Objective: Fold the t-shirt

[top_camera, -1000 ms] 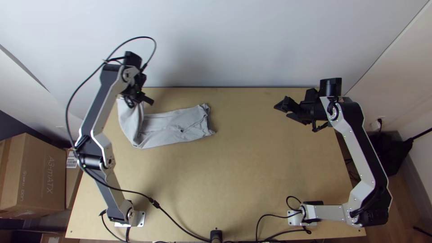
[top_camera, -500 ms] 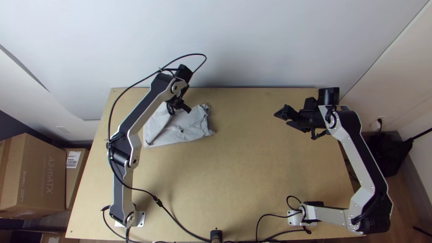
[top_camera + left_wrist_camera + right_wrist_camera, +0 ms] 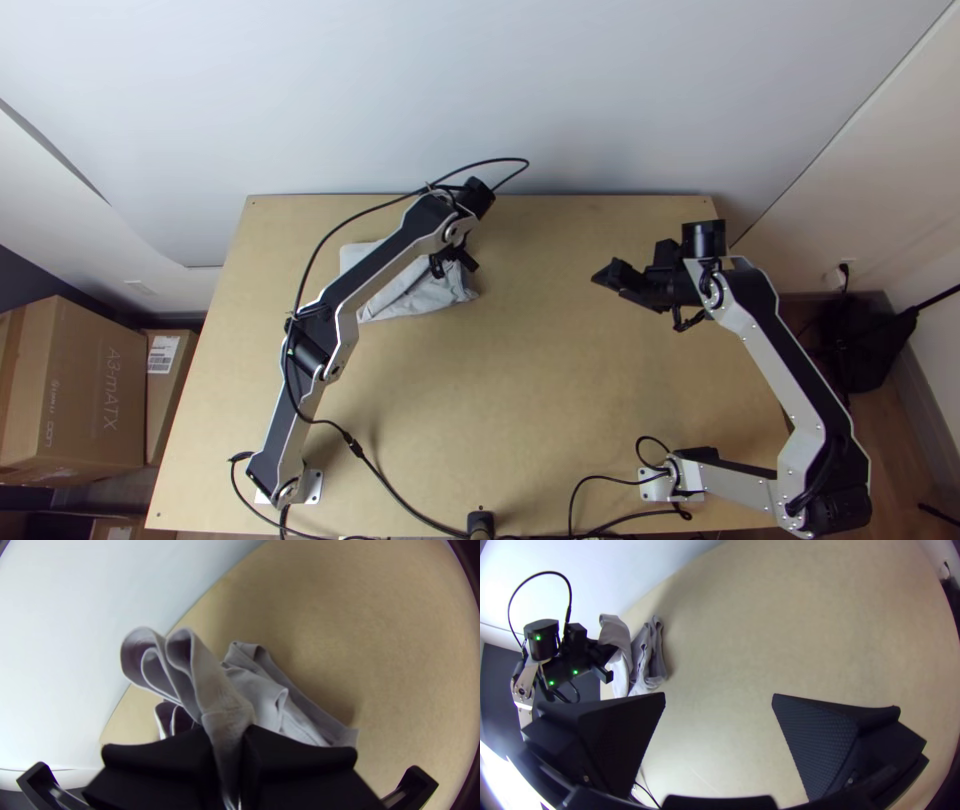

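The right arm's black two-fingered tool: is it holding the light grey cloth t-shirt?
No, the right arm's tool stands open, and the t-shirt is away from it, pinched in the left arm's tool.

Shirt (image 3: 425, 292): part hidden behind left arm (image 3: 385, 268), top view; gripped portion hidden inside left tool (image 3: 456, 264). Box (image 3: 92, 390): cut off by top view's left edge.

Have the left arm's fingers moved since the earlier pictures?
Yes. In the top view, the left arm's fingers, closed on the t-shirt, have moved to the right, farther from the table's left edge.
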